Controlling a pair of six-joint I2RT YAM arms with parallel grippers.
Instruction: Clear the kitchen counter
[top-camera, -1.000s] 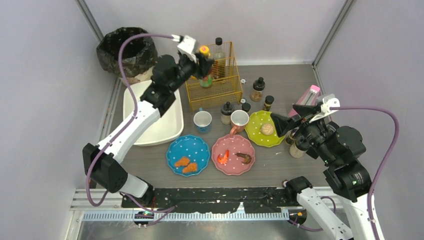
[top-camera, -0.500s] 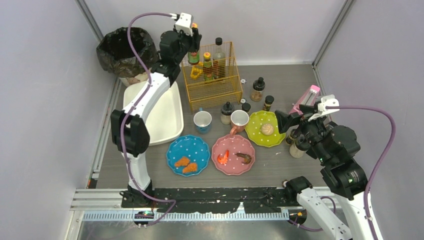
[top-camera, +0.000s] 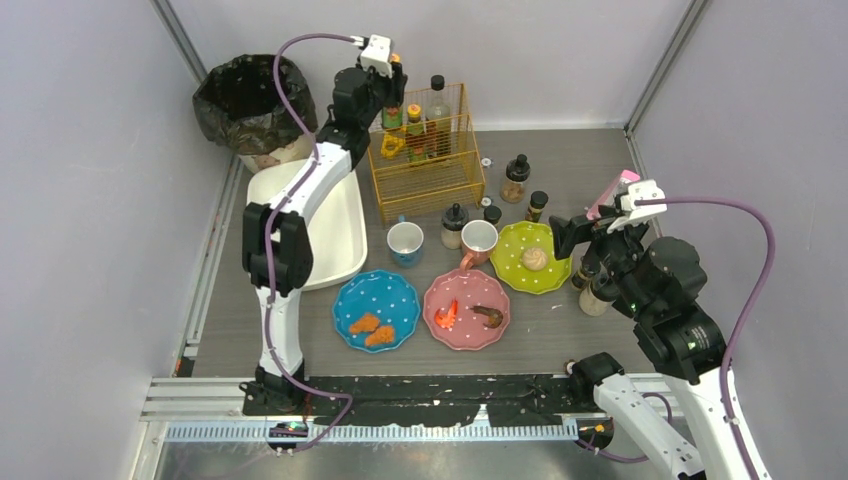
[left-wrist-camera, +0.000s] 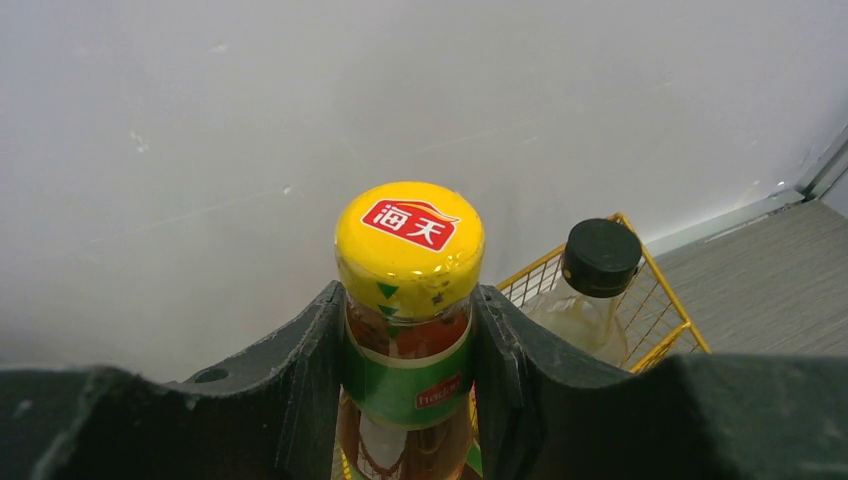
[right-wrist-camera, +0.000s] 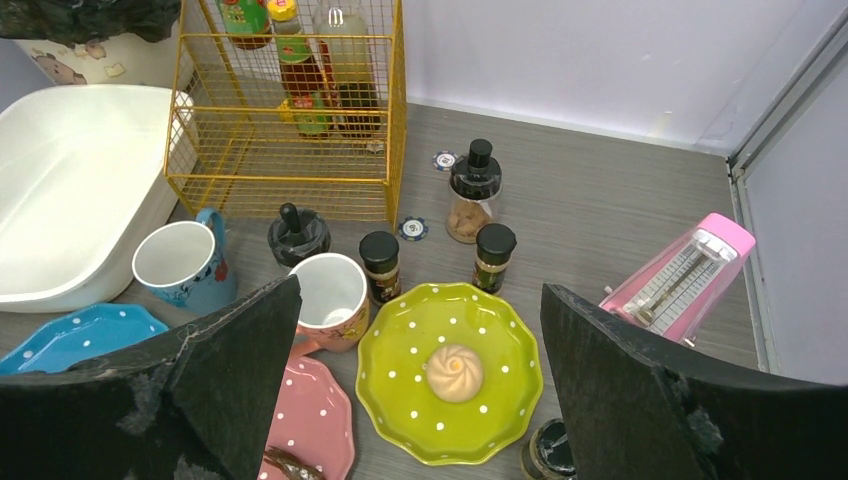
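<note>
Right wrist: counter (right-wrist-camera: 600, 200) below R jaws

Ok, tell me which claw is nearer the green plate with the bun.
Right. The right claw hangs open beside the right edge of the green plate; the left claw is far off at the yellow wire basket, shut on a yellow-capped bottle.

kitchen counter (top-camera: 582, 160), grey wood-grain, flat, heavily cluttered
</note>
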